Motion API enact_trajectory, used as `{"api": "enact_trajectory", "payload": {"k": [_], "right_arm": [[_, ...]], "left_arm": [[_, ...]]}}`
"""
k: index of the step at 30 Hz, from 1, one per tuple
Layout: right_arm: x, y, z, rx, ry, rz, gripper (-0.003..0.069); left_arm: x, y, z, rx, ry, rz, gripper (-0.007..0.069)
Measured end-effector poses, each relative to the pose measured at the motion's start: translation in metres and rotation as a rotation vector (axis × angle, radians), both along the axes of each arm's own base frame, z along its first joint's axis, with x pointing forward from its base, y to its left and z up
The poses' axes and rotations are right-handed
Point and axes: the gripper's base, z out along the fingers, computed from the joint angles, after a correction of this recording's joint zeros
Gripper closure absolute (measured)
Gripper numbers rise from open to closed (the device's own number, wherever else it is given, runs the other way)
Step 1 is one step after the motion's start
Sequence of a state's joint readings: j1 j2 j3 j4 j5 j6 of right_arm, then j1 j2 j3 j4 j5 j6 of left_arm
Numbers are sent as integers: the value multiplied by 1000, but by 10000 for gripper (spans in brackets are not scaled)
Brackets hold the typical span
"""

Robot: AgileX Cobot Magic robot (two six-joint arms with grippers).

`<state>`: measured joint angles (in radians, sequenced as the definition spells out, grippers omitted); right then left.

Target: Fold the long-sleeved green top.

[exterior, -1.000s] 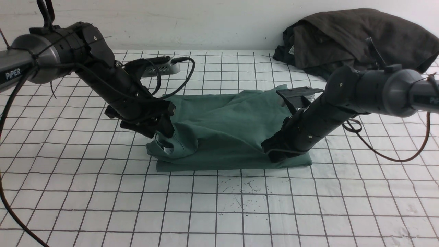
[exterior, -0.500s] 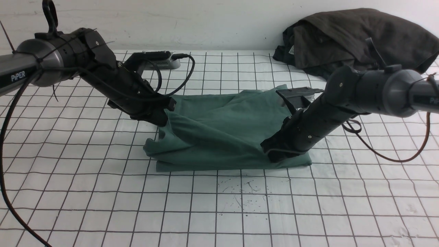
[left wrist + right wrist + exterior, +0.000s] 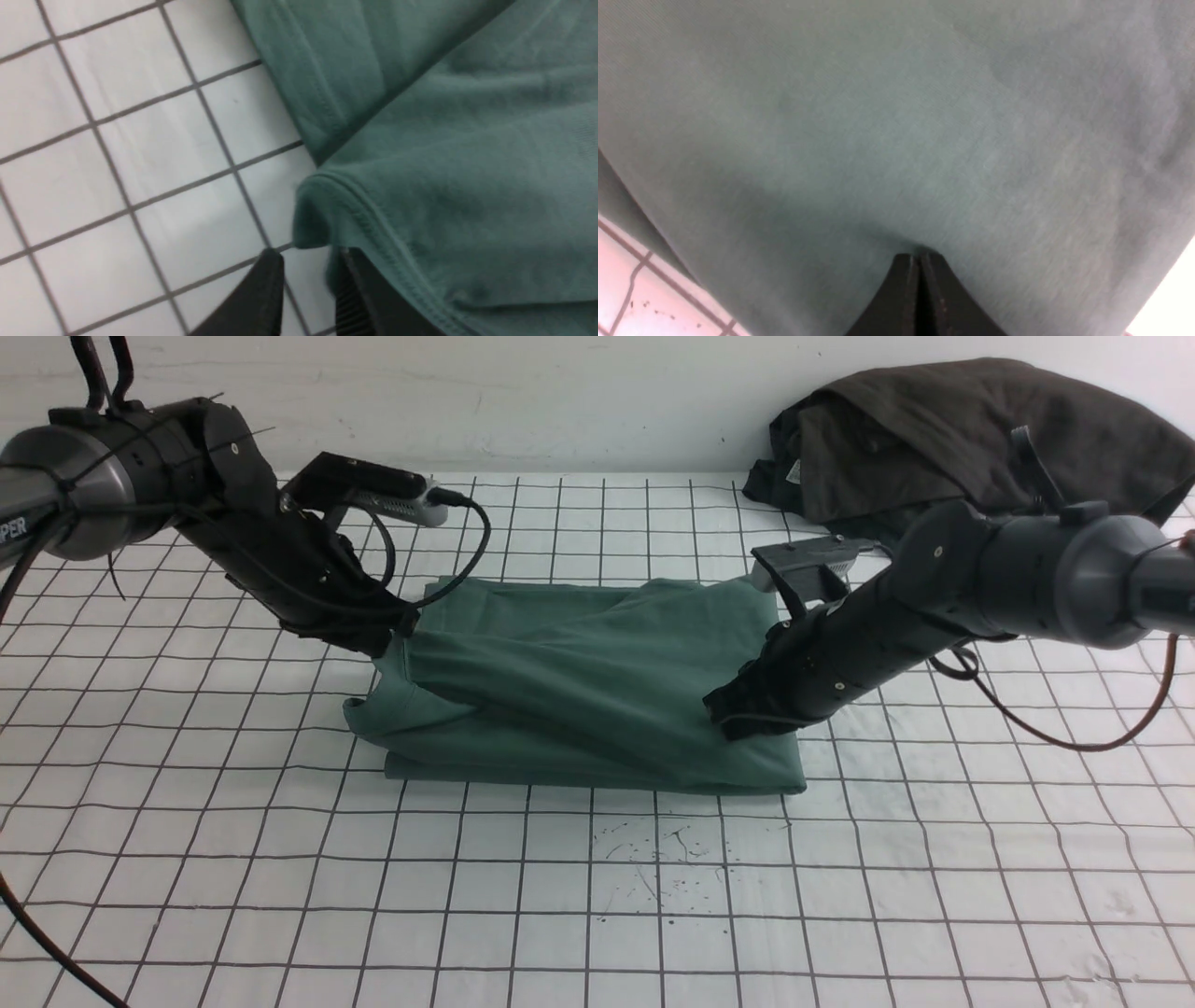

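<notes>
The green long-sleeved top (image 3: 579, 700) lies folded into a wide band in the middle of the gridded table. My left gripper (image 3: 390, 633) is at its far left corner. In the left wrist view the fingers of this gripper (image 3: 310, 284) stand apart with white table showing between them, and the top's stitched hem (image 3: 373, 224) lies beside one finger (image 3: 369, 303). My right gripper (image 3: 733, 719) is at the top's right end, shut. In the right wrist view its tips (image 3: 920, 259) touch the green cloth (image 3: 878, 116). An upper layer runs taut between both grippers.
A dark brown-grey bundled garment (image 3: 952, 439) lies at the back right against the wall. The white gridded table cover (image 3: 597, 915) stretches in front of the top. Cables (image 3: 1046, 747) loop beside both arms.
Both arms have shifted farther back, the left one also to the left, dragging the top about one grid square left. The left gripper shut on the hem, then parted its fingers again. The collar opening no longer shows.
</notes>
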<state>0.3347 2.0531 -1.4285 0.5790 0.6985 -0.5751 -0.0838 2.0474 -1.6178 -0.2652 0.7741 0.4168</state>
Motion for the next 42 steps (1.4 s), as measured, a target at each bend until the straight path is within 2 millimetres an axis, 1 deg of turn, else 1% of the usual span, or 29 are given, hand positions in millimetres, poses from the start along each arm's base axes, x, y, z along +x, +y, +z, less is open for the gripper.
{"api": "enact_trajectory", "payload": {"k": [1, 3, 4, 7, 8, 9, 10, 11, 14, 16, 20, 21, 22, 23, 24, 25, 26, 27, 28, 30, 34, 36, 39, 42], "right_arm": [[0, 0, 0, -2, 2, 5, 673], [-1, 0, 0, -6, -1, 21, 673], [-1, 0, 2, -6, -7, 25, 673], [0, 0, 6, -9, -35, 30, 673], [0, 0, 7, -9, -39, 31, 673], [1, -1, 7, -10, -50, 29, 673], [1, -1, 7, -10, -51, 28, 673], [1, -1, 8, -10, -56, 26, 673], [1, -1, 8, -11, -58, 26, 673], [2, -1, 7, -11, -57, 25, 673], [2, 0, 0, -18, -46, 28, 673], [2, 0, 0, -18, -46, 29, 673], [2, 0, -1, -21, -48, 35, 673], [2, 0, -1, -23, -51, 41, 673], [3, 0, 0, -26, -57, 46, 673], [3, 0, 0, -29, -64, 53, 673], [3, 0, 0, -31, -67, 57, 673], [3, 0, 0, -32, -68, 58, 673], [3, 0, -1, -33, -72, 59, 673], [4, -1, -3, -40, -76, 59, 673], [8, -3, -16, -71, -64, 38, 673], [9, -3, -19, -72, -62, 15, 673], [10, -4, -20, -69, -63, -10, 673], [11, -4, -19, -68, -67, -20, 673]], "left_arm": [[0, 3, 5, 20, -3, 3, 407], [-3, 9, 28, 42, -26, 29, 324], [-5, 9, 40, 38, -38, 45, 299], [-18, 7, 69, -12, -30, 83, 266], [-19, 7, 70, -15, -25, 82, 265], [-28, 0, 76, -46, 27, 57, 264], [-29, 0, 76, -44, 35, 53, 264], [-36, -7, 74, -55, 100, 6, 263], [-44, -21, 55, -47, 196, -79, 256], [-44, -26, 37, -45, 231, -96, 250], [-37, -27, 9, -31, 261, -92, 255], [-37, -28, 8, -32, 263, -93, 256], [-35, -28, -1, -21, 272, -107, 279], [-33, -29, -6, -16, 275, -117, 303], [-31, -29, -12, -10, 277, -133, 353], [-30, -31, -18, -3, 276, -150, 419], [-29, -32, -20, 5, 269, -170, 468], [-29, -32, -21, 9, 266, -178, 494], [-29, -33, -21, 18, 261, -204, 564], [-30, -32, -16, 30, 247, -225, 608], [-38, -18, 6, 80, 236, -242, 622], [-40, -13, 11, 85, 243, -241, 622], [-40, -8, 12, 77, 248, -229, 622], [-38, -4, 6, 57, 267, -214, 620]]}}
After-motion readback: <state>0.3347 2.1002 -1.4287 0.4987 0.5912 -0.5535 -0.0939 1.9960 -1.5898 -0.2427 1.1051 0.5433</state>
